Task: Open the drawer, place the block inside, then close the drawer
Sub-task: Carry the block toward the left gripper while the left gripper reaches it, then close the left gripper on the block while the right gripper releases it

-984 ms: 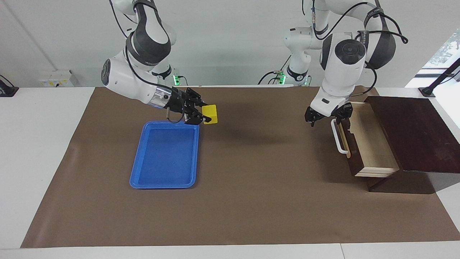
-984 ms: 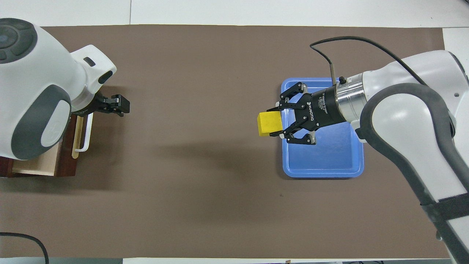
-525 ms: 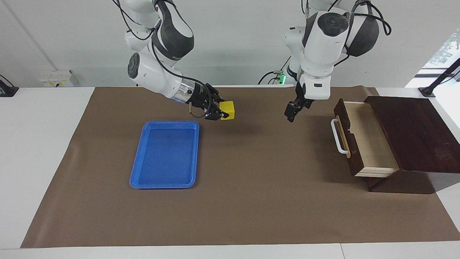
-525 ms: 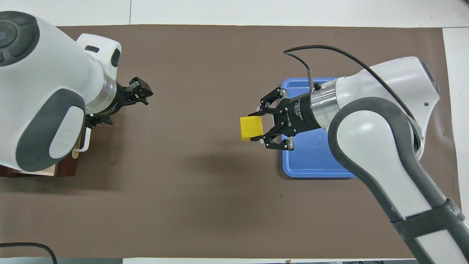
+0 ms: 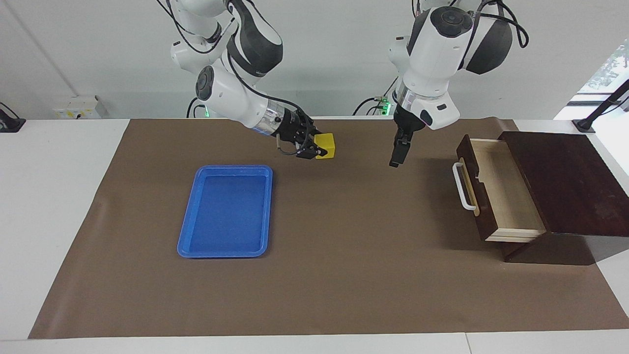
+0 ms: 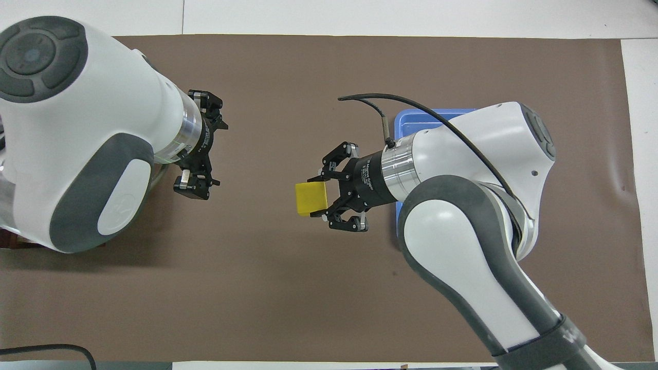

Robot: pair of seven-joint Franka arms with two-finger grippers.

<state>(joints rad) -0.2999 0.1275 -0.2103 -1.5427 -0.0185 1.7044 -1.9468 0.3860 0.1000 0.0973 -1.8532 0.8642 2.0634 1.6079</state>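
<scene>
Yellow cube block (image 5: pixel 326 146), pinched in my right gripper (image 5: pixel 314 150), has left the blue plastic tray (image 5: pixel 224 211) for the open dark wooden drawer (image 5: pixel 496 189); my left gripper (image 5: pixel 396 160), spread, has backed off its white handle (image 5: pixel 461 186).

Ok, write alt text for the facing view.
The right hand holds a small yellow cube above the brown mat, while the left hand hangs open and empty. An empty blue plastic tray lies on the mat; the dark wooden drawer with its white handle stands pulled open.
</scene>
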